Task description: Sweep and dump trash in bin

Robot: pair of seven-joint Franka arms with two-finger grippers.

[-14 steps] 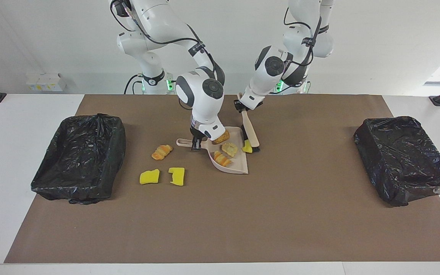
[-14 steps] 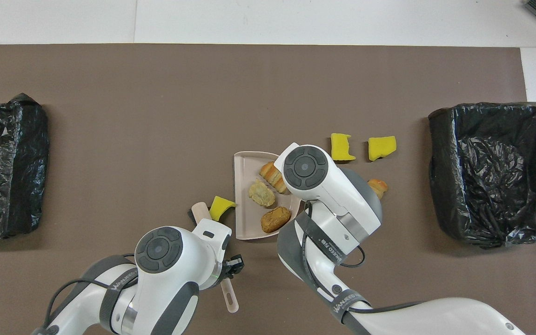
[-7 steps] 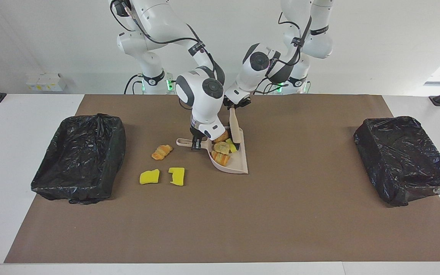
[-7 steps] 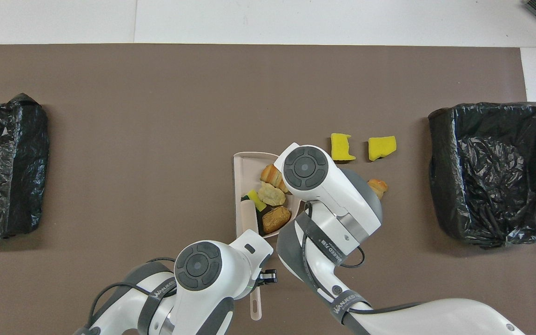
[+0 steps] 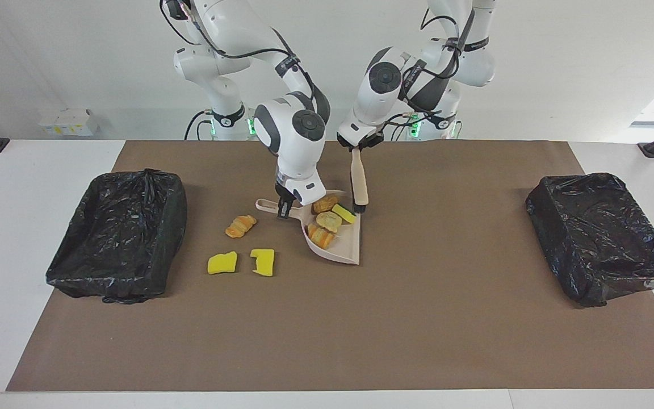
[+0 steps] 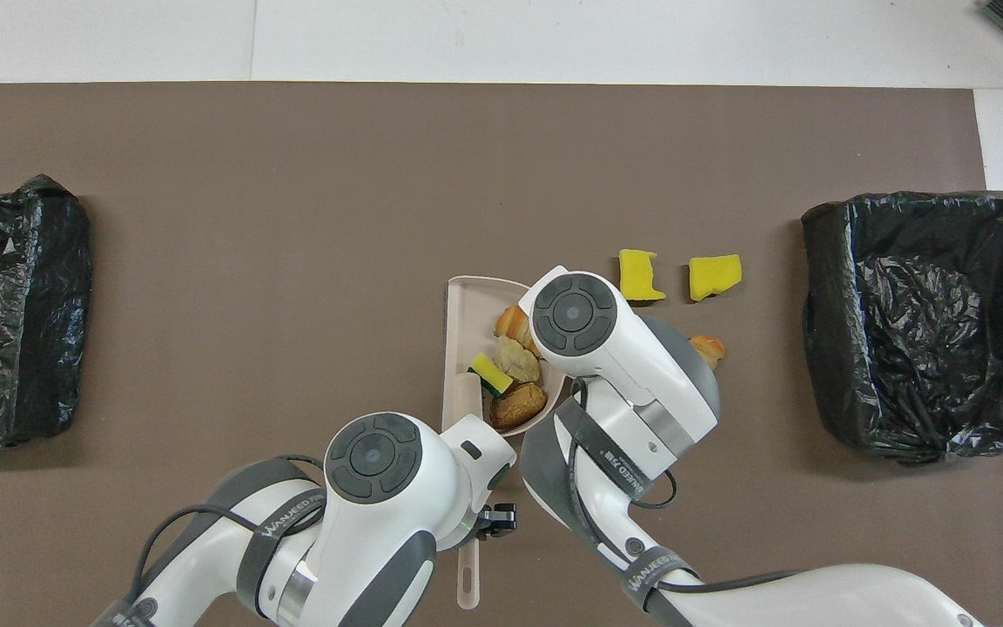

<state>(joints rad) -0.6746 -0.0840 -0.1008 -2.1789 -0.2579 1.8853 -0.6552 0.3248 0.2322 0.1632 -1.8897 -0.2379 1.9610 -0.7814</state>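
My right gripper (image 5: 283,209) is shut on the handle of the beige dustpan (image 5: 343,250), which is tilted with its handle end raised. In the pan lie two pastries, a beige lump (image 5: 328,220) and a yellow sponge chunk (image 5: 343,213); the sponge also shows in the overhead view (image 6: 491,374). My left gripper (image 5: 357,145) is shut on the brush (image 5: 359,183) and holds it slanted over the pan's edge nearest the robots. On the mat toward the right arm's end lie a croissant (image 5: 240,225) and two yellow sponge chunks (image 5: 222,263) (image 5: 263,262).
A bin lined with a black bag (image 5: 117,233) stands at the right arm's end of the brown mat, beside the loose pieces. A second black-lined bin (image 5: 602,236) stands at the left arm's end.
The brush pushed the yellow sponge chunk from the mat into the dustpan, then rose off it. The dustpan's handle has lifted and the pan has shifted slightly toward the right arm's end.
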